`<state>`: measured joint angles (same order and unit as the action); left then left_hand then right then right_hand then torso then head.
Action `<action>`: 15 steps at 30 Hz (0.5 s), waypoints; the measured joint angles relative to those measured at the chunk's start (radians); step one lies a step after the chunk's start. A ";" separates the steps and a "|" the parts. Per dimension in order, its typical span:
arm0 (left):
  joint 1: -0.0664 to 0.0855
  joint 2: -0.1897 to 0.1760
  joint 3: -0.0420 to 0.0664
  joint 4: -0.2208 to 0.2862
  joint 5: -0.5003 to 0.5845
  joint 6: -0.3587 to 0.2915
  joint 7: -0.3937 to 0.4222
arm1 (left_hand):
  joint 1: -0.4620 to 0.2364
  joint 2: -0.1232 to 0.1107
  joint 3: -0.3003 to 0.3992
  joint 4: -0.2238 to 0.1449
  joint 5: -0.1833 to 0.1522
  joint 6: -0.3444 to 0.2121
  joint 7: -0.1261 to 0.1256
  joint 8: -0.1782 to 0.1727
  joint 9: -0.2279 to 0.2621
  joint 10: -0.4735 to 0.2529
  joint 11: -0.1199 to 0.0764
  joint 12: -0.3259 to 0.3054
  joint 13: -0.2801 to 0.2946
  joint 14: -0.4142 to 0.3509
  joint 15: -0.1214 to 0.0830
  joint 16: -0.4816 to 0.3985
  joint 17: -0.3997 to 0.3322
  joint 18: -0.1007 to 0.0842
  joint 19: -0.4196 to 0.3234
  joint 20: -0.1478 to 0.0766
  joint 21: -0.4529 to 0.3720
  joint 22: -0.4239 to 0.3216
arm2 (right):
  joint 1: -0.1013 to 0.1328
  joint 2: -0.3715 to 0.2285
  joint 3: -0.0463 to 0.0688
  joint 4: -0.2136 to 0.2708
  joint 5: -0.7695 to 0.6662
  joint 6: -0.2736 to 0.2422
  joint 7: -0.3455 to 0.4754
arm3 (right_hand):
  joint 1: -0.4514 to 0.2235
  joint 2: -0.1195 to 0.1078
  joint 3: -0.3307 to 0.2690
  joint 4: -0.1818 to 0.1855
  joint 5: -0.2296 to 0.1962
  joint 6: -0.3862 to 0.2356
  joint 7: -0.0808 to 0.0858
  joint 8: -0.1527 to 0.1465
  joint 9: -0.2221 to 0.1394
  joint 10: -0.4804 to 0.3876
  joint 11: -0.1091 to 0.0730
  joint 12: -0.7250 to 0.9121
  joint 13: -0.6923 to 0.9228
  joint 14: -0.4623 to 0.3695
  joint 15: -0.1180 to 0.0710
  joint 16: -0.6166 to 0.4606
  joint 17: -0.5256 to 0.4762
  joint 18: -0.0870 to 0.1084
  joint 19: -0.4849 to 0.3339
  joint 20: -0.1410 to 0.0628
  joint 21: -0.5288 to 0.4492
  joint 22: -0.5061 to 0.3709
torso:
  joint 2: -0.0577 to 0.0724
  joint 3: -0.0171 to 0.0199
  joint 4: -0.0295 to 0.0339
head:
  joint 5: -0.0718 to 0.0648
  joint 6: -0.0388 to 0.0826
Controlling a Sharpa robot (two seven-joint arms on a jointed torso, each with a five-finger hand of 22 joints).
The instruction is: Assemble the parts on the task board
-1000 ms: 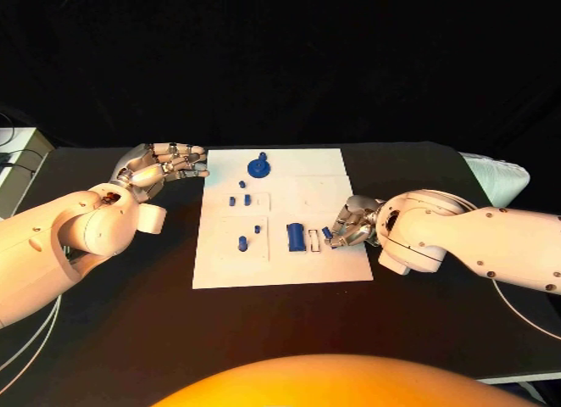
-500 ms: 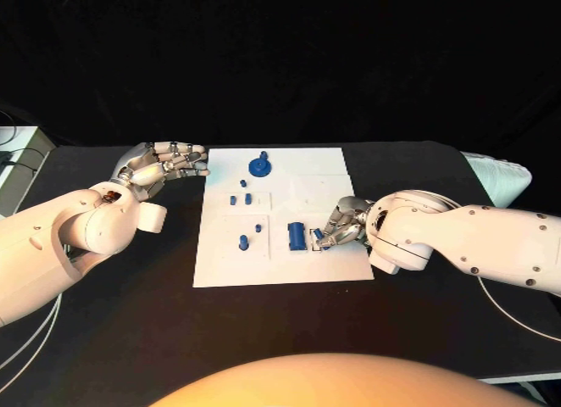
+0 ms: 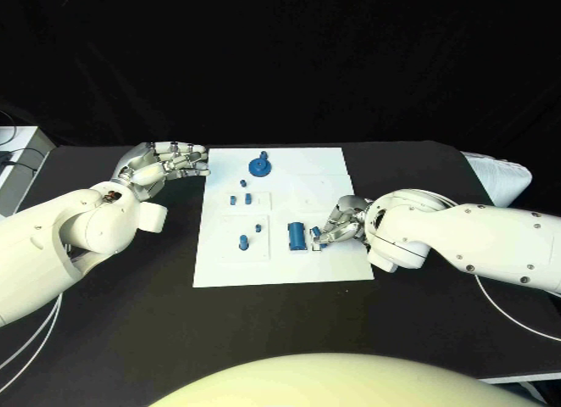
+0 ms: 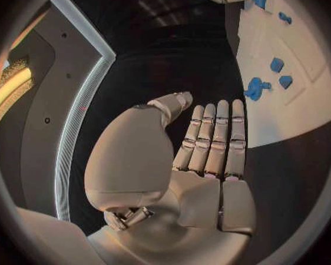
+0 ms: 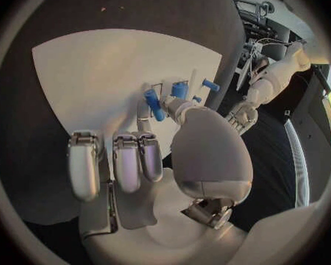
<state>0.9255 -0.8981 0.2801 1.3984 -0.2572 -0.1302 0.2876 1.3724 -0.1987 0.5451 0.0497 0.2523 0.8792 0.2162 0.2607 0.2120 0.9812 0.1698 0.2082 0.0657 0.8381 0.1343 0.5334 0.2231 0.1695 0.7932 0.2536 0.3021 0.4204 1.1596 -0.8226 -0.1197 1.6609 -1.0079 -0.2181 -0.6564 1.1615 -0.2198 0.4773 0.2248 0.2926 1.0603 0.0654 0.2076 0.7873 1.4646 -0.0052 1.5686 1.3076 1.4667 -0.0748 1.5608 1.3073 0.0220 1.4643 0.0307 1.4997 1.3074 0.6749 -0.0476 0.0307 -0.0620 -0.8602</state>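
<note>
Table point(image 3: 134, 339): black, with the white board point(image 3: 280, 259) lying flat at its centre.

L arm point(image 3: 61, 246) came in from your left side of the head view; R arm point(image 3: 476, 242) from the right, reaching over the board's right edge.

L hand point(image 3: 164, 161) sat just off the board's far-left corner, over the table. Wrist cam showed its fingers point(image 4: 213, 135) straight and side by side, thumb alongside, nothing held. It touched no part.

R hand point(image 3: 341, 222) was over the board's right half, near side. Its fingertips were at a small blue piece point(image 3: 317, 232) just right of the block; wrist cam showed a slim blue peg point(image 5: 154, 105) at the tip of a finger and the thumb. You'd read that as a pinch, but can't tell for certain whether the peg was truly gripped or only touched. Other fingers point(image 5: 85, 165) were curled in.

Parts on board, large to small:
- round blue part w/ upright stem point(image 3: 263, 164), far end, centre.
- blue block point(image 3: 297, 236), near-centre, just left of R hand.
- pair of small pieces point(image 3: 241, 201), left-centre, side by side.
- two small pegs point(image 3: 247, 236), left of the block.
- tiny piece point(image 3: 241, 183) between the round part and the pair.
</note>
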 measured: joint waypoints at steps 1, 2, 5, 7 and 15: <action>0.000 0.000 0.000 0.000 0.000 0.000 0.000 | 0.000 0.000 0.000 0.000 0.000 0.000 0.000 0.000 0.000 0.000 0.000 0.000 0.000 0.000 0.000 0.000 0.000 0.000 0.000 0.000 0.000 0.000 | 0.000 0.001 0.000 -0.001 0.000 0.000 0.000 | -0.005 -0.003 0.000 0.000 0.000 0.000 0.000 0.000 0.000 0.000 0.000 0.000 0.000 0.000 0.000 0.000 0.000 0.000 0.000 0.000 0.000 0.000 | 0.000 0.0000 0.0001 | 0.000 0.000; 0.000 0.000 0.000 0.000 0.000 0.000 0.000 | 0.000 0.000 0.000 0.000 0.000 0.000 0.000 0.000 0.000 0.000 0.000 0.000 0.000 0.000 0.000 0.000 0.000 0.000 0.000 0.000 0.000 0.000 | 0.000 0.002 0.000 -0.002 -0.001 0.000 0.000 | -0.008 -0.005 -0.003 0.003 0.000 0.000 0.000 0.000 0.000 0.000 0.000 0.000 0.000 0.000 0.000 0.000 0.000 0.000 0.000 0.000 0.000 0.000 | 0.000 0.0000 0.0001 | 0.000 0.000; 0.000 0.000 0.000 0.000 0.000 0.000 -0.001 | 0.000 0.000 0.000 0.000 0.000 0.000 0.000 0.000 -0.001 0.000 0.000 0.000 0.000 0.000 0.000 0.000 0.000 0.000 0.004 0.004 -0.005 -0.002 | 0.000 0.005 0.000 -0.006 -0.001 0.001 0.000 | -0.008 -0.006 -0.016 0.010 0.000 0.005 0.002 0.000 0.000 0.000 0.000 0.000 0.000 0.000 0.000 0.000 0.000 0.000 0.000 0.000 0.000 0.000 | 0.000 0.0000 0.0003 | 0.000 -0.001; 0.000 0.000 0.000 0.000 0.000 0.001 -0.001 | 0.000 0.000 0.000 0.000 0.000 0.000 0.000 0.000 -0.001 0.000 0.000 0.000 0.000 0.000 0.000 0.000 0.000 0.000 0.004 0.004 -0.007 -0.002 | 0.000 0.007 0.000 -0.008 -0.002 0.001 0.000 | -0.013 -0.011 -0.019 0.013 0.000 0.005 0.002 0.000 0.000 0.000 0.000 0.000 0.000 0.000 0.000 0.000 0.000 0.000 0.000 0.000 -0.004 0.000 | 0.000 0.0000 0.0003 | 0.000 -0.002; 0.000 0.000 0.000 -0.001 0.000 0.001 -0.002 | 0.000 0.000 0.000 0.000 0.000 0.000 0.000 0.000 -0.001 0.000 0.000 0.000 0.000 0.000 0.000 0.000 0.000 0.000 0.004 0.004 -0.007 -0.002 | -0.001 0.009 -0.001 -0.009 -0.003 0.008 0.000 | -0.017 -0.015 -0.036 0.022 -0.014 0.005 0.002 0.000 0.000 0.000 0.000 0.000 0.000 0.000 0.000 -0.004 0.000 0.000 0.000 0.000 -0.004 0.000 | 0.000 0.0002 0.0010 | 0.001 -0.007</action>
<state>0.9255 -0.8985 0.2801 1.3978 -0.2572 -0.1293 0.2853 1.3724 -0.1988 0.5451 0.0497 0.2523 0.8792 0.2162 0.2607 0.2110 0.9812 0.1698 0.2082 0.0657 0.8381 0.1343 0.5334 0.2231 0.1696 0.7970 0.2573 0.2954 0.4185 1.1585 -0.8141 -0.1202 1.6516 -1.0104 -0.2100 -0.6565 1.1448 -0.2344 0.4413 0.2469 0.2785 1.0655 0.0674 0.2077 0.7878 1.4645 -0.0052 1.5686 1.3074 1.4667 -0.0748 1.5566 1.3073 0.0220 1.4643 0.0307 1.4957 1.3073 0.6750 -0.0475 0.0316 -0.0611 -0.8667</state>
